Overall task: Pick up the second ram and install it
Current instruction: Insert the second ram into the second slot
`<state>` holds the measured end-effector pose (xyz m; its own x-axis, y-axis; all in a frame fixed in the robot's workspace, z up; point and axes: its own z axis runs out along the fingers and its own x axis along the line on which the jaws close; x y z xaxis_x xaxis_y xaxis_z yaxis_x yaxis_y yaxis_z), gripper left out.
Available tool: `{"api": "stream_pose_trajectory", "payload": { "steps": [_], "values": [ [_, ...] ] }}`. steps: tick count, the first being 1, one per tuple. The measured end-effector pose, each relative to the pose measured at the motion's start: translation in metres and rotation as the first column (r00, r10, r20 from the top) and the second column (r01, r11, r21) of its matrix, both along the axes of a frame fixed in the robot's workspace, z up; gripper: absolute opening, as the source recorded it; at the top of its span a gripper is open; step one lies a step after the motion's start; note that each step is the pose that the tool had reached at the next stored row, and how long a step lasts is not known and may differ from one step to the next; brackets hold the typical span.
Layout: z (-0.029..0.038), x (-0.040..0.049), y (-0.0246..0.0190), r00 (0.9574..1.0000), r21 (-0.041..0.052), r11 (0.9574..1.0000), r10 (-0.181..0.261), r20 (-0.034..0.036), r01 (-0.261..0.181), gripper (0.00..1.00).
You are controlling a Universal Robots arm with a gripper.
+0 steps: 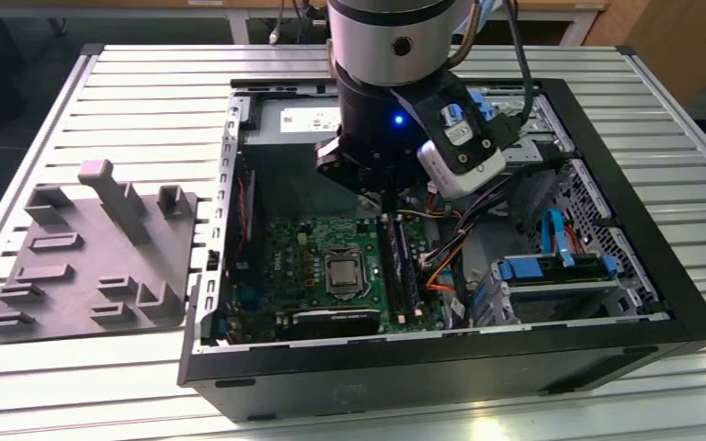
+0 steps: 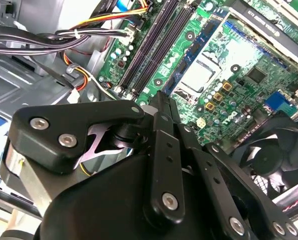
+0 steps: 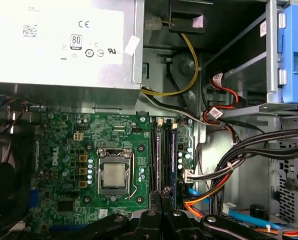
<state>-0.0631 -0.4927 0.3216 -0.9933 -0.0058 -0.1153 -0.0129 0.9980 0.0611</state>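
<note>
Gripper (image 2: 160, 96): was clamped on the second ram (image 2: 201, 45), just above the black slot rails (image 3: 158, 160).
Second ram: was a blue-green strip that ran parallel to the slot rails.
Processor (image 3: 112, 175): sat beside the slot rails.
Grey tray (image 1: 89, 266): lay well apart from the slot rails.

bright even room light; glare on grey psu (image 3: 63, 75), dark shadow w/in case (image 1: 451, 363).
</note>
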Motion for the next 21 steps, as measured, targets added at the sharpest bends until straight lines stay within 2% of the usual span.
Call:
{"api": "stream_pose_trajectory", "payload": {
  "steps": [14,15,21],
  "values": [
    [-0.0002,0.0000,0.0001,1.0000,0.0000,1.0000,-0.008,-0.0014,0.008,0.12],
    [-0.0003,0.0002,0.0002,0.9999,0.0003,1.0000,-0.008,-0.0095,0.008,0.12],
    [-0.0002,0.0028,0.0001,0.9965,-0.0006,1.0000,-0.008,-0.0835,0.008,0.12]
  ]
}}
